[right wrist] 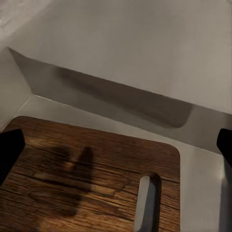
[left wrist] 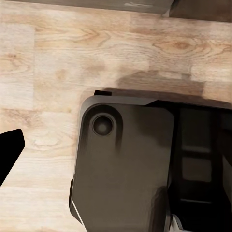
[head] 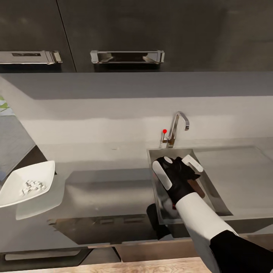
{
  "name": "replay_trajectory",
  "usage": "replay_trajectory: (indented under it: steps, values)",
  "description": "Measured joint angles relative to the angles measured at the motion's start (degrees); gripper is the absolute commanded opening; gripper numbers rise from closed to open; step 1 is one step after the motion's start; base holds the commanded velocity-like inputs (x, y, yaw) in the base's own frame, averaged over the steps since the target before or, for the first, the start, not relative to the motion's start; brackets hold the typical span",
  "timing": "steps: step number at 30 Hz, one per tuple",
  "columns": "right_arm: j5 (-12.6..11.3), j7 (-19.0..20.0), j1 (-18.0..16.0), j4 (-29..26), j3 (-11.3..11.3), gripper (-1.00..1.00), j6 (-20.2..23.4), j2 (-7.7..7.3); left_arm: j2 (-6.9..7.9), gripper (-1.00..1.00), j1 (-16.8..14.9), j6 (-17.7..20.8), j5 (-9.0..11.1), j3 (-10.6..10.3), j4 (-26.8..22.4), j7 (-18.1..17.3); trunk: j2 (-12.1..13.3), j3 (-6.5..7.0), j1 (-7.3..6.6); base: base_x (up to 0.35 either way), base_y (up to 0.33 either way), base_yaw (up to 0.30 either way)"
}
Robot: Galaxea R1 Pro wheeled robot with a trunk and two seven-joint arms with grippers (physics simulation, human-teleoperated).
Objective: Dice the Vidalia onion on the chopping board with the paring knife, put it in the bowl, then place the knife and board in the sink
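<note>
Right gripper spread wide above the chopping board inside the sink; left gripper state undeterminable.

No legible text, labels, brands, numbers or signs on anything I can see from any of my cameras.

dark cabinets with steel handles hang above a pale backsplash. light wood floor lies below.
</note>
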Motion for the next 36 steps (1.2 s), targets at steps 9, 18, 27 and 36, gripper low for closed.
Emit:
replay_trajectory:
  steps: [9,18,27,36]
  values:
    - [0.0,0.1,0.0,-1.0,2.8,1.00,0.0,0.00,0.00,1.00,0.0,-0.1,-0.1,0.0,0.8,0.0,0.0,0.00,0.03,-0.184,0.000,0.000]
    - [-0.1,0.3,0.2,-2.6,5.9,1.00,0.0,0.00,0.00,1.00,0.0,0.0,-0.1,0.0,0.8,0.0,0.0,0.00,0.04,-0.340,0.000,0.000]
    - [-0.1,5.0,0.9,-4.8,6.0,1.00,0.0,0.00,0.00,1.00,0.0,0.0,-0.1,0.0,0.8,0.0,0.0,0.00,0.04,-0.342,0.000,0.000]
    - [-0.1,6.0,7.4,-16.2,10.4,1.00,0.0,0.00,0.02,1.00,0.0,0.0,-0.1,0.1,0.8,0.0,0.0,0.00,0.03,-0.342,0.000,0.000]
